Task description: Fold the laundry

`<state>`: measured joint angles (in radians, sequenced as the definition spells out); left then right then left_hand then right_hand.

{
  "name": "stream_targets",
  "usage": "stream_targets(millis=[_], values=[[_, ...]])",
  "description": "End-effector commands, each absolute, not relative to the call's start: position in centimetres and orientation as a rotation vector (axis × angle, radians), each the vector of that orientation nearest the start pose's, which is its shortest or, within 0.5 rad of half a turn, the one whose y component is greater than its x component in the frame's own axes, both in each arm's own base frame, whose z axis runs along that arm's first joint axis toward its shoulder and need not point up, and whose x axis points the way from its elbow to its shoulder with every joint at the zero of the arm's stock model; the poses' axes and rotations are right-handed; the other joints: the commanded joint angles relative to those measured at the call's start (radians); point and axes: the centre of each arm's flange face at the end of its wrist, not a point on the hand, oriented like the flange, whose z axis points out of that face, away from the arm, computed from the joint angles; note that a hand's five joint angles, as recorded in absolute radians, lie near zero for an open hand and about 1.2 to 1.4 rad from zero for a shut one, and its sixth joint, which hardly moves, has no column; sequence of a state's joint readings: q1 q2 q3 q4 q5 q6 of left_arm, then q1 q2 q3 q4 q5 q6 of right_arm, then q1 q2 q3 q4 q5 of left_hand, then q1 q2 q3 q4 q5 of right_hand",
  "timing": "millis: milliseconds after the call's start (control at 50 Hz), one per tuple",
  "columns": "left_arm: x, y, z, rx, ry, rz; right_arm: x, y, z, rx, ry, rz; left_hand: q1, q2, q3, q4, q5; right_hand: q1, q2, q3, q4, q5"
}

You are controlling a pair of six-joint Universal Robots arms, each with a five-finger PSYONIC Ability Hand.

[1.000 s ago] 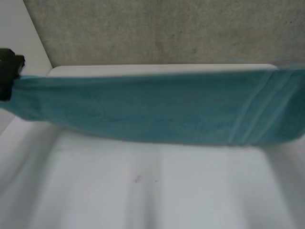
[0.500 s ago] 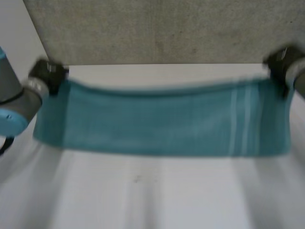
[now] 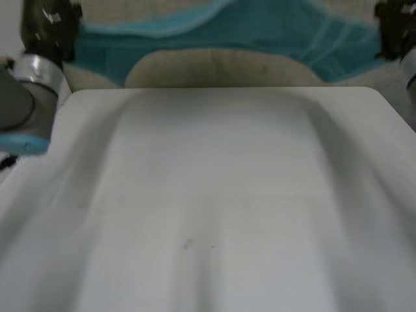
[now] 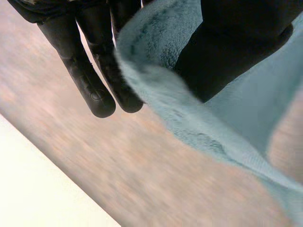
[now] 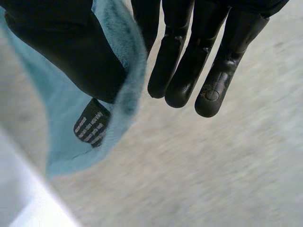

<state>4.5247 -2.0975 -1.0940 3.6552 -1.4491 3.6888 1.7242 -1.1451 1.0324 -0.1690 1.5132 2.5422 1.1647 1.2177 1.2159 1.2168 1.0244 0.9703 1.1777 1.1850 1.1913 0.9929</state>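
Teal towel [image 3: 260,32] in thumb-to-finger pinch of left hand [image 4: 227,47] and right hand [image 5: 61,47]

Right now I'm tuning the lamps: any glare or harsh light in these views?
Head view: the table is softly lit, no glare, dimmer along its sides. Left wrist view: only a faint sheen on the left robot hand, towel evenly lit. Right wrist view: same sheen on the right robot hand; the label is clearly lit.

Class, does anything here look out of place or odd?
Yes: the teal towel hangs in the air off the white table, billowing up in its middle, pinched at either end by the left hand and right hand.
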Motion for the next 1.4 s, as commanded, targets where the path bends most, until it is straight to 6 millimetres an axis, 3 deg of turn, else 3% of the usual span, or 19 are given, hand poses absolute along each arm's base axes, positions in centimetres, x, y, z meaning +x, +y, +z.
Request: stream_targets(millis=[20,40,80,100,120,180,280,360,400,520,580,620,720,800,900,960,1060,1220,1400], values=[[-22.4,-41.5,21.1,0.813,1.713,-2.250,20.3,-40.0,23.2,-1.032,2.196,-2.338,0.232,0.179,0.180,0.180,0.197,0.426,0.219,0.211,0.205,0.229],[-22.4,-41.5,21.1,0.814,1.713,-2.250,20.3,-40.0,23.1,-1.032,2.196,-2.337,0.232,0.179,0.180,0.180,0.197,0.426,0.219,0.211,0.205,0.229],[-22.2,-41.0,16.8,0.857,1.840,-2.151,20.3,-39.9,18.9,-1.073,2.303,-2.179,0.232,0.179,0.180,0.180,0.197,0.426,0.219,0.211,0.205,0.229],[-22.2,-41.0,16.8,0.858,1.841,-2.151,20.3,-39.9,18.9,-1.073,2.304,-2.178,0.232,0.179,0.180,0.180,0.197,0.426,0.219,0.211,0.205,0.229],[-22.1,-40.7,15.2,0.874,1.891,-2.106,20.2,-39.7,17.2,-1.078,2.352,-2.112,0.232,0.179,0.180,0.180,0.197,0.426,0.219,0.211,0.205,0.229],[-21.8,-40.2,13.1,0.893,1.960,-2.043,20.0,-39.0,15.4,-1.089,2.417,-2.008,0.232,0.179,0.180,0.180,0.197,0.426,0.219,0.211,0.205,0.229],[-21.3,-39.0,11.8,0.908,2.022,-1.980,18.7,-38.7,14.5,-1.056,2.488,-1.938,0.232,0.179,0.180,0.180,0.197,0.426,0.219,0.211,0.205,0.229],[-21.0,-38.2,12.7,0.919,2.011,-1.962,18.2,-38.3,15.2,-1.061,2.504,-1.932,0.232,0.179,0.180,0.180,0.197,0.426,0.219,0.211,0.205,0.229],[-20.3,-37.2,14.1,0.946,1.983,-1.923,17.8,-37.5,18.0,-1.054,2.494,-1.957,0.232,0.179,0.180,0.180,0.197,0.426,0.219,0.211,0.205,0.229],[-18.4,-35.0,16.3,0.996,1.938,-1.811,16.5,-35.8,20.3,-1.075,2.568,-1.838,0.232,0.179,0.180,0.180,0.197,0.426,0.219,0.211,0.205,0.229],[-17.4,-32.9,17.2,1.056,1.947,-1.703,14.7,-34.3,20.9,-1.202,2.669,-1.669,0.232,0.179,0.180,0.180,0.197,0.426,0.219,0.211,0.205,0.229],[-16.4,-30.9,17.5,1.127,1.999,-1.559,12.7,-32.0,20.8,-1.415,2.768,-1.400,0.232,0.179,0.180,0.180,0.197,0.426,0.219,0.211,0.205,0.229],[-14.5,-29.1,18.2,1.180,2.111,-1.364,11.3,-29.3,20.6,-1.630,2.774,-1.075,0.232,0.179,0.180,0.180,0.197,0.426,0.219,0.211,0.205,0.229],[-14.4,-28.5,18.1,1.213,2.171,-1.305,11.3,-29.6,20.8,-1.623,2.775,-1.126,0.232,0.179,0.180,0.180,0.197,0.426,0.219,0.211,0.205,0.229],[-15.0,-30.7,16.6,1.264,2.180,-1.361,11.1,-32.4,20.9,-1.553,2.778,-1.396,0.232,0.179,0.180,0.180,0.197,0.426,0.219,0.211,0.205,0.229],[-15.4,-31.5,16.1,1.277,2.160,-1.377,11.2,-33.4,20.1,-1.537,2.771,-1.437,0.232,0.179,0.180,0.180,0.197,0.426,0.219,0.211,0.205,0.229],[-17.2,-34.9,14.6,1.281,2.032,-1.511,14.1,-36.6,17.6,-1.536,2.661,-1.612,0.232,0.179,0.180,0.180,0.197,0.426,0.219,0.211,0.205,0.229],[-19.7,-39.7,13.4,1.237,1.779,-1.731,16.3,-40.2,14.8,-1.539,2.582,-1.842,0.232,0.179,0.180,0.180,0.197,0.426,0.219,0.211,0.205,0.229],[-20.9,-43.2,12.0,1.184,1.688,-1.796,17.8,-42.9,13.3,-1.526,2.545,-2.072,0.232,0.179,0.180,0.180,0.197,0.426,0.219,0.211,0.205,0.229]])
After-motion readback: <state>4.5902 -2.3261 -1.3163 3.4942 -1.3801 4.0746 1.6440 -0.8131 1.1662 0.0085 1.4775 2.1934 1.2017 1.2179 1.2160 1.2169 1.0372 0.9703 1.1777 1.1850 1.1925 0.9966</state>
